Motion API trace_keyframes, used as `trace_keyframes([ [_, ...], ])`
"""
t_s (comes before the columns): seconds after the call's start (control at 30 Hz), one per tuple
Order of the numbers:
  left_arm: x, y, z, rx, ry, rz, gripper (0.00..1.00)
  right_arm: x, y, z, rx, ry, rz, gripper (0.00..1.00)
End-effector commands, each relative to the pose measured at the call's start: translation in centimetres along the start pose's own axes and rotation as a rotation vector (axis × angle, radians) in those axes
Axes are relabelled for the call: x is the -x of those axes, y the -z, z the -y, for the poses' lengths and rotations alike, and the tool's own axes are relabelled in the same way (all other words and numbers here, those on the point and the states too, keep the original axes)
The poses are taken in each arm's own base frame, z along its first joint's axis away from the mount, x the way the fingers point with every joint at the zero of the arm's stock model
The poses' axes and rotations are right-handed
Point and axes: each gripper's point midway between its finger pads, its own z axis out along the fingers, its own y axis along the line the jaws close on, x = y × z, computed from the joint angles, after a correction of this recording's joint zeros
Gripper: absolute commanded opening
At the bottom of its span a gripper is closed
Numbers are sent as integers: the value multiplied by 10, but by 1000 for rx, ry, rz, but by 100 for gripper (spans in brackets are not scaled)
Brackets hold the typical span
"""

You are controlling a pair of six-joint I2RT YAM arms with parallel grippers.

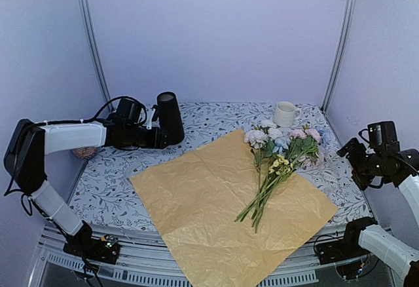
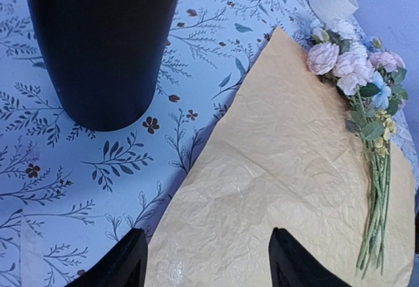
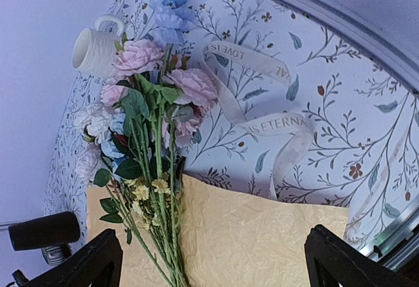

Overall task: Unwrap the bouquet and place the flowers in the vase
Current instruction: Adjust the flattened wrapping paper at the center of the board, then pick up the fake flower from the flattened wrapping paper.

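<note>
Spread wide and empty, my left gripper point(image 2: 209, 261) hangs at the far left of the table, close to the tall matte black cylinder vase point(image 2: 105, 44) but not touching it. I judge I have just let go of the vase there. It stands upright on the pale floral-printed tablecloth point(image 2: 59, 189), off the wrapping, so its mouth is free. To its right lies the flat sheet of crinkly tan kraft paper point(image 1: 209, 202), opened out across the middle of the table. So the unwrapping looks done. On the sheet's far right part lie the long green-stemmed pink, white and pale blue flowers point(image 1: 278, 159), loosely bunched. Their heads reach past the far edge onto the cloth and their stems point near and left. The whitish printed ribbon point(image 3: 262, 97) lies slack on the cloth beside the heads, tying nothing. A small white handled mug point(image 1: 285, 113) sits just beyond them. My right gripper point(image 3: 219, 264), jaws fully apart and holding nothing, is raised past the table's right edge, looking down on the blooms. It seems well placed to go for the stems.
</note>
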Motion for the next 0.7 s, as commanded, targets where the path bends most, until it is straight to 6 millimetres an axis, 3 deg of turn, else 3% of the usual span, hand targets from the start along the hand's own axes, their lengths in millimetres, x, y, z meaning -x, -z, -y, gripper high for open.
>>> trace_keyframes([
  [0.0, -3, 22, 18, 48, -77, 39, 67, 25, 6, -27, 40, 191, 85, 99],
  [0.13, -1, 44, 40, 14, -127, 111, 75, 1, 5, -76, 299, 448, -21, 96],
  [0.23, -1, 60, 57, -43, -155, 174, 89, -20, 3, -92, 440, 511, -91, 93],
  [0.27, 0, 65, 58, -47, -156, 198, 97, -26, -1, -92, 468, 516, -112, 92],
  [0.47, 0, 93, 57, -84, -115, 373, 98, -62, -34, -78, 542, 524, -228, 83],
  [0.67, -4, 95, 104, -285, -158, 401, 97, -79, -67, -56, 509, 510, -272, 70],
])
